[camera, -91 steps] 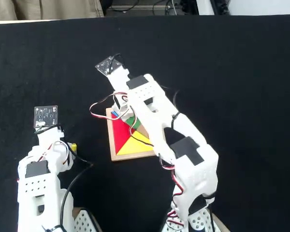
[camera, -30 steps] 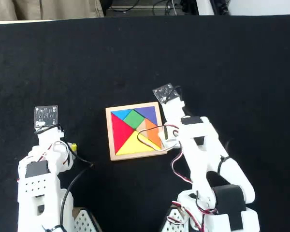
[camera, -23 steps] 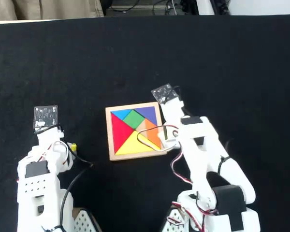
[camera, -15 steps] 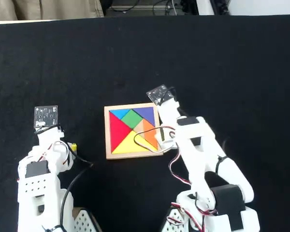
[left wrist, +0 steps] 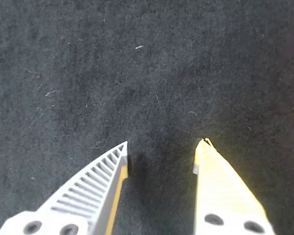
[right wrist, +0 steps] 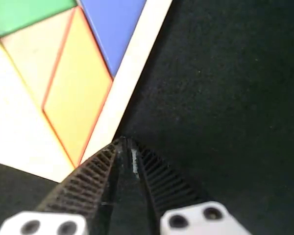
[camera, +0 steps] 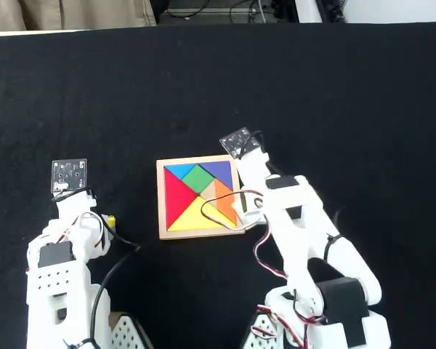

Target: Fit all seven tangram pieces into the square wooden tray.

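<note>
The square wooden tray [camera: 161, 198] lies at the table's middle with coloured tangram pieces filling it: a red triangle [camera: 176, 199], a yellow triangle [camera: 192, 217], a green square [camera: 198, 177], a blue triangle [camera: 179, 171], a purple triangle [camera: 221, 171] and an orange parallelogram [camera: 227, 205]. My right gripper [right wrist: 125, 143] is shut, its tips against the outside of the tray's rim [right wrist: 137, 63], beside the parallelogram [right wrist: 76, 93]. From above, that gripper [camera: 242, 211] sits at the tray's right edge. My left gripper [left wrist: 164, 146] stands open over bare black cloth, holding nothing.
The left arm [camera: 58, 254] stands at the front left, well apart from the tray. The right arm's base [camera: 327, 305] is at the front right. Black cloth [camera: 334, 109] covers the table, with free room behind and to the right of the tray.
The right arm has come off the top of the tray to its right side. The tray has slid slightly to the left. The left arm has not moved.
</note>
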You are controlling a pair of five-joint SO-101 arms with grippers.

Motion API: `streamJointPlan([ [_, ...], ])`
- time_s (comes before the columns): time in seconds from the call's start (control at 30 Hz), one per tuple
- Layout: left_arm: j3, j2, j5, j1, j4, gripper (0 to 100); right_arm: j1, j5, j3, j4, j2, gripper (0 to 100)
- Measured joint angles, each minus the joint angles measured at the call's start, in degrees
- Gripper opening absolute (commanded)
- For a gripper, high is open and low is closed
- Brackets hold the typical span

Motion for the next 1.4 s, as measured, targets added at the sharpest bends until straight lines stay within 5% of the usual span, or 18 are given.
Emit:
streamJointPlan([
  [0.37, 0.00, 0.00, 0.00, 0.00, 0.00, 22, -2.99, 0.00, 3.08, -0.26, -5.71, 1.1],
  [0.77, -0.44, 0.00, 0.00, 5.01, -0.35, 22, 11.52, -7.30, -1.49, -2.20, -9.41, 1.1],
  [0.97, -15.03, -3.43, 0.00, 5.27, -1.67, 22, 11.87, -8.00, -11.16, 6.15, -20.75, 1.1],
  [1.2, -15.47, -13.10, 0.00, 5.27, -22.15, 22, 11.52, -8.26, -15.03, 6.77, -41.14, 1.1],
  [1.4, -2.73, -28.66, 0.00, 5.27, -43.60, 22, 7.91, -8.44, -9.49, -4.13, -61.10, 1.2],
])
